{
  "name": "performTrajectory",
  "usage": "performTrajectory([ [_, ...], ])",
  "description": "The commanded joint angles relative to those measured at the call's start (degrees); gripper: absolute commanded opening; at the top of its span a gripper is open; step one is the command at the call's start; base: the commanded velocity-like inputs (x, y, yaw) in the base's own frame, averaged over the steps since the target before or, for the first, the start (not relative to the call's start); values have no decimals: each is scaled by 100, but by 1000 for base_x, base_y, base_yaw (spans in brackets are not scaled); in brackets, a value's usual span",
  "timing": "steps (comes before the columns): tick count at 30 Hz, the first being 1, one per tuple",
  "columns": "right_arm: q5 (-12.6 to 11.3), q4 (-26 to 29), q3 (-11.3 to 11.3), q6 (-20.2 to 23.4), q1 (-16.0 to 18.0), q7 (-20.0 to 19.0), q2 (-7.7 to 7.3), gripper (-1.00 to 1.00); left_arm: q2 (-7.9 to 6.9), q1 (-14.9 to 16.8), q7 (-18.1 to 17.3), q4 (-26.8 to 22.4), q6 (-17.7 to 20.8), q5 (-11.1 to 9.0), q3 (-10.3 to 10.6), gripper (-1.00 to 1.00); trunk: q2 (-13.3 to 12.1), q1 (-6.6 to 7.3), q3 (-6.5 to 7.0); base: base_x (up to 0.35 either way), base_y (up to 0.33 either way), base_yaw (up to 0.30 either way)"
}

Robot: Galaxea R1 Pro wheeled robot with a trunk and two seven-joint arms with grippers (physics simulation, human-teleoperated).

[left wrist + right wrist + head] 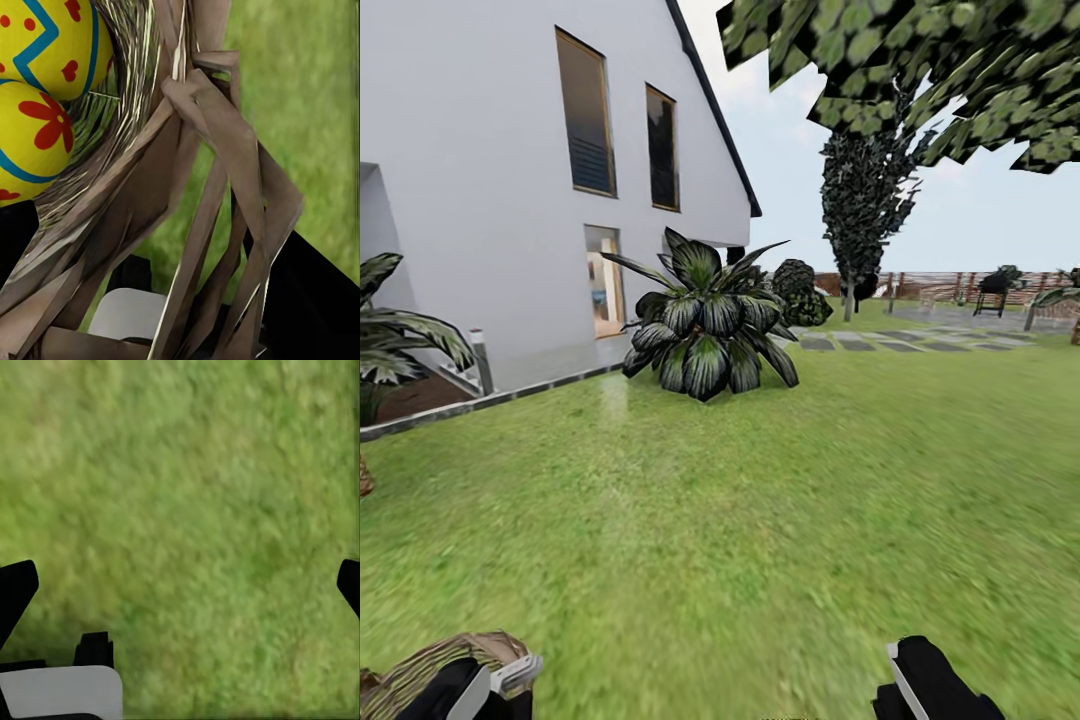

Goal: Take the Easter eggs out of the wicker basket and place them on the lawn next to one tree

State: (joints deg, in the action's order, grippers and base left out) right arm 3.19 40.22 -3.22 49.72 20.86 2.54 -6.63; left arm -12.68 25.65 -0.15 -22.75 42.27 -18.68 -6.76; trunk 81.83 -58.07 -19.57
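Observation:
The wicker basket (430,665) sits at the bottom left of the head view, right at my left gripper (495,680). In the left wrist view its woven rim and loop handle (217,150) stand between the two black fingers (315,300) of the left gripper (165,270), which is shut on it. Two yellow Easter eggs (52,37) (34,135) with red and blue patterns lie inside the basket. My right gripper (930,680) hangs open over the lawn (187,495) with nothing in it (180,577). A tree's leafy canopy (940,70) overhangs the top right; its trunk is out of view.
A white house (480,150) stands at the left, with a spiky palm plant (705,320) in front of it. A dark conifer (860,200), grey paving slabs (900,342) and a wooden fence (950,285) lie further back. Open grass (760,520) stretches ahead.

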Motion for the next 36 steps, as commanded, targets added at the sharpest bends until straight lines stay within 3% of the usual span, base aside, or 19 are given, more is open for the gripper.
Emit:
performTrajectory([
  [1,24,3,-29,29,5,1,-5,100,2,2,5,-12,36,48,-27,-100,4,0,-7,0,0,-300],
  [36,22,-5,-29,-86,5,1,-2,100,23,2,-3,-10,28,48,-27,-100,4,0,-7,0,0,-300],
])
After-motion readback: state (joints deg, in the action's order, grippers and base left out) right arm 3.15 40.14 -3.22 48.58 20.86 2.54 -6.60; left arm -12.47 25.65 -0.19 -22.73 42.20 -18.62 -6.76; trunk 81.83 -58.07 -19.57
